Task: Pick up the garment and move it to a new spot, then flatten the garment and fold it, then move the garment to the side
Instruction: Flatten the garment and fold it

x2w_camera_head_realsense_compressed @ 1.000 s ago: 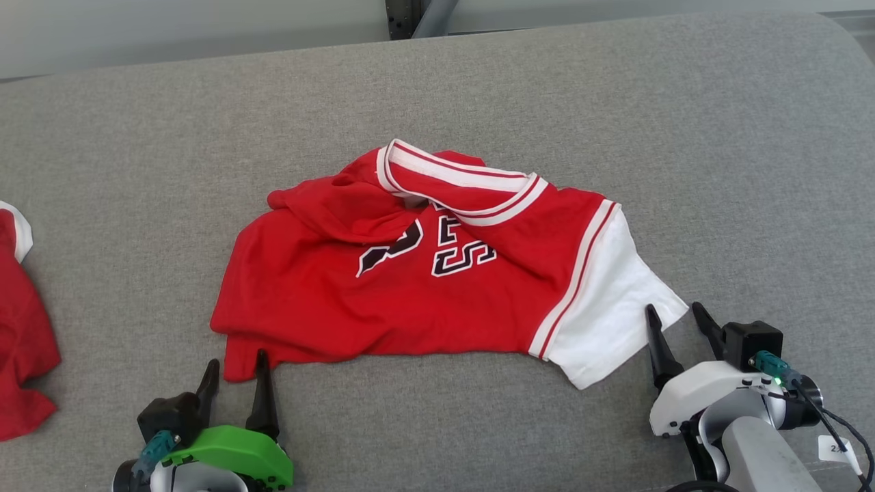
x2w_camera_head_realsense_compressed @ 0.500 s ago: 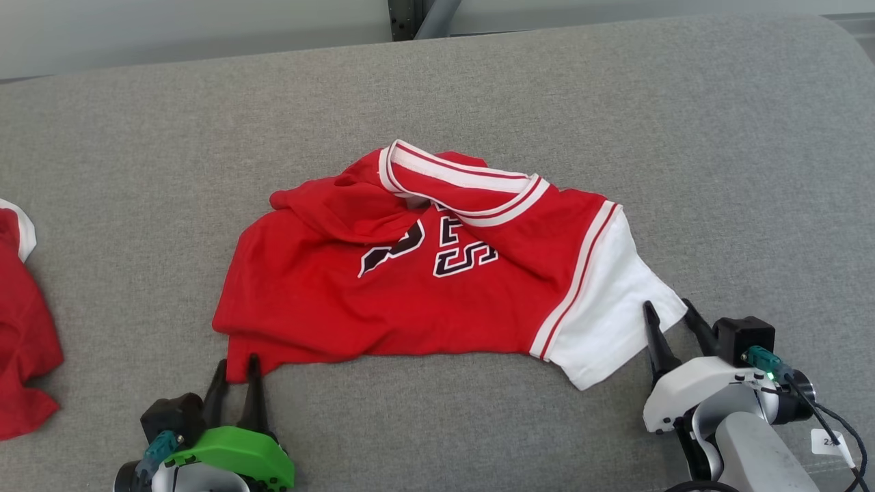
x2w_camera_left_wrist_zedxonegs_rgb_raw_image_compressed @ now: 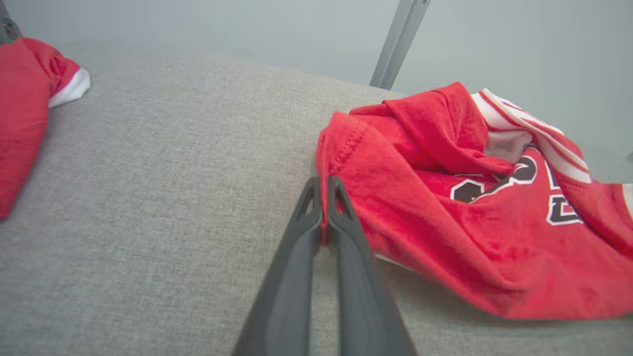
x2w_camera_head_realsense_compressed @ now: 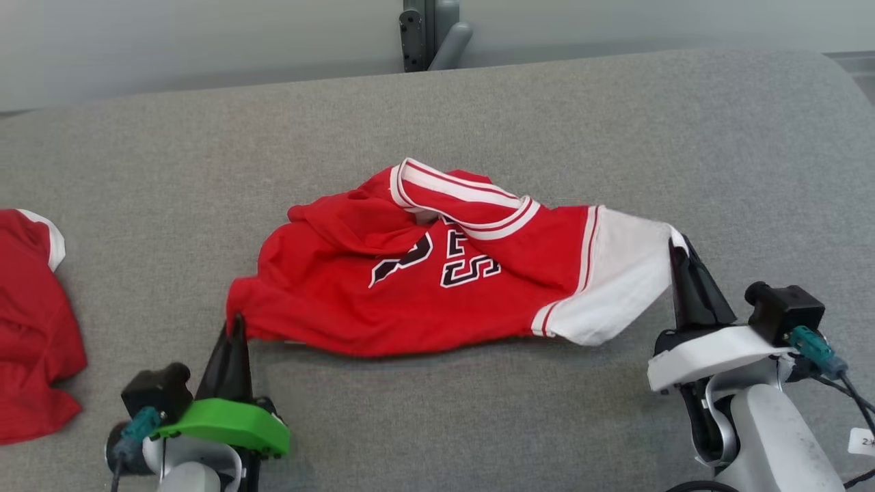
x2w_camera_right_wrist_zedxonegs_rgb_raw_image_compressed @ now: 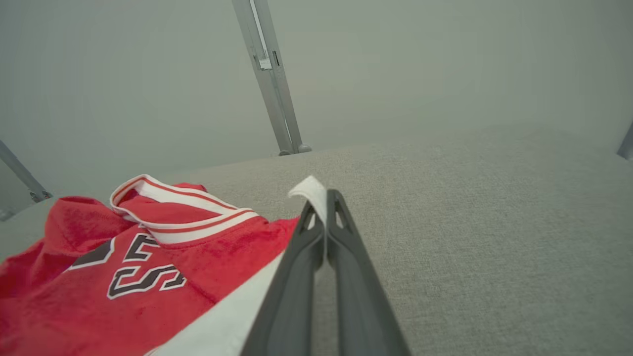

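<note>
Nearest the camera, the left hand (x2w_camera_head_realsense_compressed: 237,321) with its green cover (x2w_camera_head_realsense_compressed: 225,425) has its two dark fingers (x2w_camera_left_wrist_zedxonegs_rgb_raw_image_compressed: 346,232) pressed together on the red bottom corner of the jersey (x2w_camera_head_realsense_compressed: 424,280). The wrist view shows stitched hem squeezed right between the tips. Over on the other side, the right hand (x2w_camera_head_realsense_compressed: 678,243), the one with the white cover (x2w_camera_head_realsense_compressed: 711,354), is pinched tight on the end of the jersey's white sleeve (x2w_camera_head_realsense_compressed: 625,273), and a little flap of white pokes out past the tips in its wrist view. There's a small white tag (x2w_camera_head_realsense_compressed: 863,442) hanging off the right arm's cable with something printed on it, but it's cut off by the edge and way too small to read.

The jersey is in the middle of the grey fabric-covered desk (x2w_camera_head_realsense_compressed: 615,130), strung between the two hands, both pinched ends raised and a shadow under its near edge. The chest has black characters with white outlines (x2w_camera_head_realsense_compressed: 472,263). The clearer one looks like a 5 or an S, and the other is buried in a fold so I can't call it. The collar (x2w_camera_head_realsense_compressed: 465,198) is white with red stripes.

Off at the left edge lies a second red garment (x2w_camera_head_realsense_compressed: 34,328) with white trim. Behind the desk's far edge are a grey metal post (x2w_camera_head_realsense_compressed: 427,34) and a plain grey wall (x2w_camera_head_realsense_compressed: 205,34).
</note>
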`<state>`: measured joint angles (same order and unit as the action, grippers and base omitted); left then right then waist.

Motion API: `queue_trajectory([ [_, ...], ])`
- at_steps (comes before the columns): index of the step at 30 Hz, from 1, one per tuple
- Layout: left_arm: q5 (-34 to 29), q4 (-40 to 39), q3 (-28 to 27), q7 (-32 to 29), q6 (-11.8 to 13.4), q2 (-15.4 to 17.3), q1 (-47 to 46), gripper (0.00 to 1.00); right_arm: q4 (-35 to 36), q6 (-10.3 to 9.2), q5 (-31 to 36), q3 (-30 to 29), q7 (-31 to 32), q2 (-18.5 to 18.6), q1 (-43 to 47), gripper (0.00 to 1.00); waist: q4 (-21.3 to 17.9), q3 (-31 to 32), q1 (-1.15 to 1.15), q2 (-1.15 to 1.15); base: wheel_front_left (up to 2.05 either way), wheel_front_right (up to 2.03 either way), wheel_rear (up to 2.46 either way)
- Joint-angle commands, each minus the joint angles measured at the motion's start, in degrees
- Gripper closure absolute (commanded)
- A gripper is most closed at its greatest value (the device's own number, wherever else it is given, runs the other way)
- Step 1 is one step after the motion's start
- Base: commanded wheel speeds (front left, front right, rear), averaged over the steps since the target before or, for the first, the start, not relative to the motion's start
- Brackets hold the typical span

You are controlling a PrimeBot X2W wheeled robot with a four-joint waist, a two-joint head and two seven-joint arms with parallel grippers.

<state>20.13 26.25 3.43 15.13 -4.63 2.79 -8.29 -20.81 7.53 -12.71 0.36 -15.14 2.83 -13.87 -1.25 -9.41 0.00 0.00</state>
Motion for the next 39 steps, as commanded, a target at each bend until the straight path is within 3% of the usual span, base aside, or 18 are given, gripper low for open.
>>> queue_trajectory([
  [1,-1.15,-2.15,-0.91,0.01,-0.68,0.20,-1.92,1.00,4.04,-0.08,-1.20,0.22,-0.01,0.20,1.53,1.00,0.64,3.36,0.00,0.00,0.00,0.00,0.00],
  [5,-4.26,-5.51,-1.96,0.01,-1.95,0.39,-4.89,1.00,12.93,-0.08,-3.04,0.64,-0.01,0.19,0.32,1.00,0.85,7.41,0.00,0.00,0.00,0.00,0.00],
  [11,-6.54,-6.84,0.58,0.01,-2.88,4.41,-13.48,1.00,20.01,-0.08,-5.20,0.15,-0.02,2.10,-6.18,1.00,0.82,9.73,0.00,0.00,0.00,0.00,0.00],
  [17,-3.38,-7.01,6.67,-2.44,-2.81,11.70,-28.07,1.00,21.90,-0.08,-7.76,-0.74,-0.01,6.81,-17.61,1.00,0.64,9.52,0.00,0.00,0.00,0.00,0.00],
  [21,-2.49,-7.19,10.26,-6.83,-2.81,15.80,-38.76,1.00,17.29,-0.07,-9.17,-0.33,0.82,9.91,-26.54,1.00,0.32,3.83,0.00,0.00,0.00,0.00,0.00],
  [27,-1.55,-3.01,15.72,-10.27,-2.78,16.05,-49.72,1.00,9.76,-0.05,-9.85,2.74,3.43,11.84,-38.49,1.00,-0.01,-9.18,0.00,0.00,0.00,0.00,0.00],
  [33,-8.40,5.80,18.15,-7.68,-1.98,17.24,-70.03,1.00,-2.49,-0.05,-4.61,3.51,1.85,13.55,-61.20,1.00,-0.97,-20.53,0.00,0.00,0.00,0.00,0.00],
  [39,-12.25,14.58,18.13,-2.30,-0.51,18.03,-85.96,1.00,-12.75,-0.06,0.82,-0.54,0.16,13.10,-78.29,1.00,-1.05,-23.66,0.00,0.00,0.00,0.00,0.00],
])
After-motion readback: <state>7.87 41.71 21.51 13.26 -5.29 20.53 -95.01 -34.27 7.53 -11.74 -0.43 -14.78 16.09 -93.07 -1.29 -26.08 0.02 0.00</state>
